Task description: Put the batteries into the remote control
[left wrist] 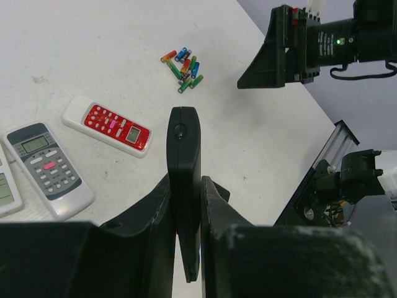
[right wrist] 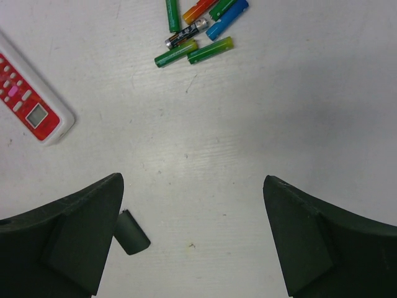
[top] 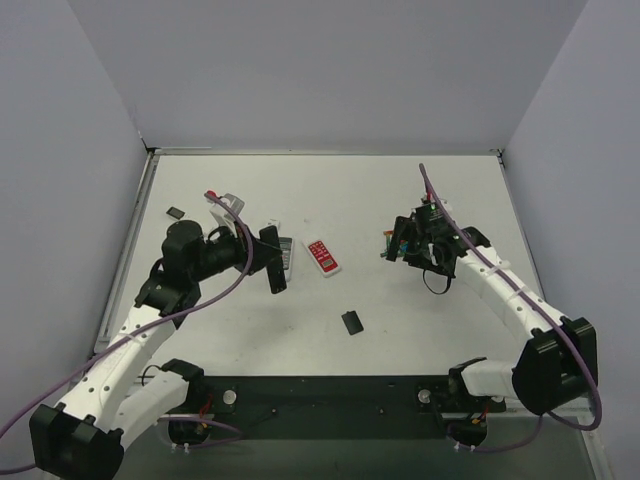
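The batteries (left wrist: 185,67), several tiny green, red and blue cylinders, lie in a loose heap on the white table. They also show at the top of the right wrist view (right wrist: 198,28) and by the right fingers in the top view (top: 387,244). Only a sliver of the white remote control (left wrist: 5,189) shows, at the left edge of the left wrist view. My left gripper (left wrist: 185,205) is shut on a slim black slab (left wrist: 184,149), held edge-up above the table (top: 272,258). My right gripper (right wrist: 192,180) is open and empty, just short of the batteries.
A red-faced white remote (left wrist: 108,126) lies mid-table (top: 322,256). A grey-faced remote (left wrist: 49,169) lies beside the left gripper. A small black cover (right wrist: 131,231) (top: 352,322) lies at the front middle of the table. Another small dark piece (top: 175,212) lies far left.
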